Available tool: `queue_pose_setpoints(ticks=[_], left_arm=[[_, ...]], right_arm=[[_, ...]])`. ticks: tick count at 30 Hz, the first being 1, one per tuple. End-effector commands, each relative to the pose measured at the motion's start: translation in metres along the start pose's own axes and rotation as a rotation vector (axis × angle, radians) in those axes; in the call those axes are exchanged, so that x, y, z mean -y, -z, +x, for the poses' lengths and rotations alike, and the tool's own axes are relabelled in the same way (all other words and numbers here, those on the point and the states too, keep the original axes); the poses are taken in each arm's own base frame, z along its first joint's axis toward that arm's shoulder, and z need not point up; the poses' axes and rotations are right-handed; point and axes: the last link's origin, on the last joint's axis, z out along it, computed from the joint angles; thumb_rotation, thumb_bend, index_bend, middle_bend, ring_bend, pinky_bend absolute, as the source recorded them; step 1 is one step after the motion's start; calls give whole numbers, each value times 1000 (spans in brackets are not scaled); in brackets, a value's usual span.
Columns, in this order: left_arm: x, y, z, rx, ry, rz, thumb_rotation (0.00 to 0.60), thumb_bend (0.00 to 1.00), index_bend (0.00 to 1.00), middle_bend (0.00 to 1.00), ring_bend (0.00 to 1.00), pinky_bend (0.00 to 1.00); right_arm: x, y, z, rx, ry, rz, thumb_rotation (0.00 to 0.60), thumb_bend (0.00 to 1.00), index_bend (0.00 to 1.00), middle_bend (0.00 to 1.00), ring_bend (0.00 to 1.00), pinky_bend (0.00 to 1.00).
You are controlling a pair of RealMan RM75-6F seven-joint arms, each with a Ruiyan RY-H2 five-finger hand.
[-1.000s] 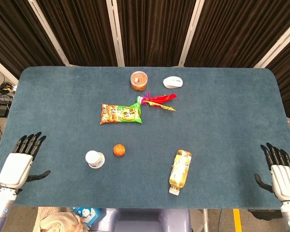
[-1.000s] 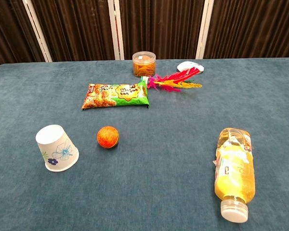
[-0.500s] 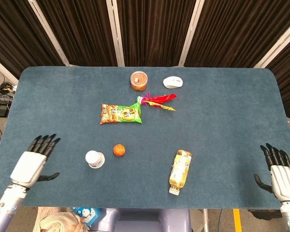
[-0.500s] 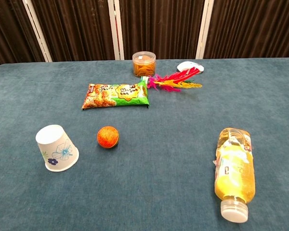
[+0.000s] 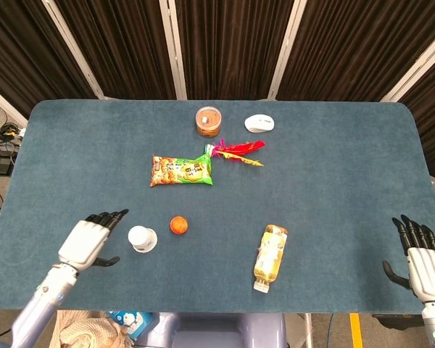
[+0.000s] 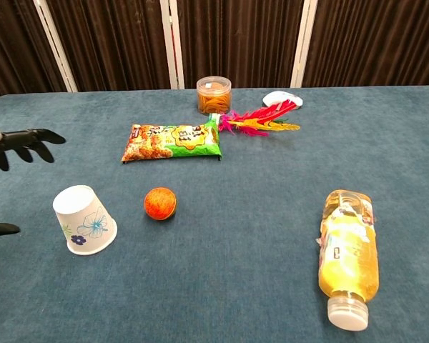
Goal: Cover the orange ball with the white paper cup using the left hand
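The white paper cup (image 5: 142, 238) (image 6: 84, 219) with a blue flower print stands upside down near the table's front left. The orange ball (image 5: 177, 225) (image 6: 159, 203) lies a short way to its right, apart from it. My left hand (image 5: 89, 238) (image 6: 18, 145) hovers open just left of the cup, fingers spread toward it, not touching. My right hand (image 5: 419, 257) hovers open at the table's front right edge, far from both; the chest view does not show it.
A snack bag (image 5: 181, 170) lies behind the ball, with a feathered shuttlecock (image 5: 237, 151), a clear orange-filled jar (image 5: 209, 120) and a white mouse (image 5: 259, 123) further back. A yellow drink bottle (image 5: 270, 257) lies on its side to the ball's right.
My left hand has moved right from the table's left edge to just beside the cup, entering the chest view. The right hand, cup and ball have stayed put.
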Motion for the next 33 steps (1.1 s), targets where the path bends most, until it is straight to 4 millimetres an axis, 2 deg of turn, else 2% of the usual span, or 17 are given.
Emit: queue_pose_setpoints(ticks=[1, 9, 16, 20, 26, 33], left_arm=[[-13, -15, -3, 13, -10, -13, 600, 145, 78, 195, 198, 313], [-24, -32, -10, 50, -10, 1, 600, 193, 138, 233, 213, 318], [-31, -41, -14, 58, -6, 14, 600, 245, 301, 373, 333, 428], [-33, -44, -15, 52, -11, 17, 600, 267, 352, 433, 383, 467], [-38, -45, -15, 37, 7, 9, 600, 274, 378, 462, 407, 488], [-44, -45, 1, -8, 13, -19, 600, 273, 361, 451, 407, 484]], right_arm=[[0, 0, 0, 1, 0, 0, 600, 347, 0, 0, 0, 27], [0, 0, 0, 2, -4, 0, 600, 347, 0, 0, 0, 27], [0, -1, 0, 2, -5, 0, 600, 347, 0, 0, 0, 26], [0, -1, 0, 3, -5, 0, 600, 346, 0, 0, 0, 27], [0, -1, 0, 2, -4, 1, 600, 347, 0, 0, 0, 27], [1, -1, 0, 1, -4, 3, 600, 347, 0, 0, 0, 26]])
